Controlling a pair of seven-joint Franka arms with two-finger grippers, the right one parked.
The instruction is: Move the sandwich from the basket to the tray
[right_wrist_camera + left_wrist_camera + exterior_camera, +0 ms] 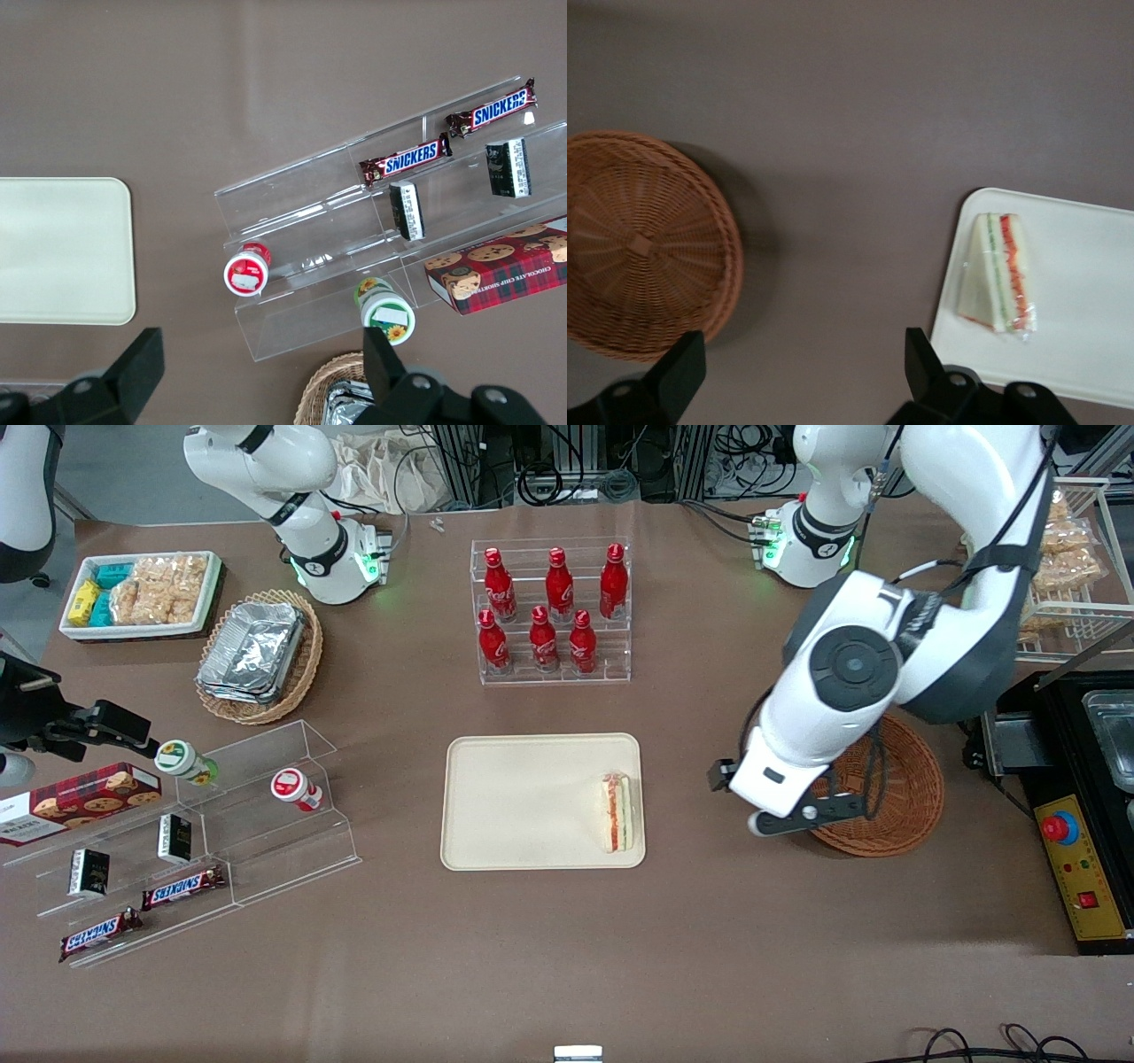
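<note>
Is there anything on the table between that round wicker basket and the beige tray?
No. In the left wrist view only bare brown tabletop separates the round reddish-brown wicker basket from the cream-beige rectangular plastic tray; the open gripper hangs above it.

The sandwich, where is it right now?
The sandwich lies on the tray, at the tray's edge toward the working arm's end of the table. The open hand hangs empty over bare table between tray and basket.

Gripper (802, 376) open, hovering over bare table (691, 886) between basket (912, 797) and tray (496, 797); sandwich (617, 811) at tray's near rim.
</note>
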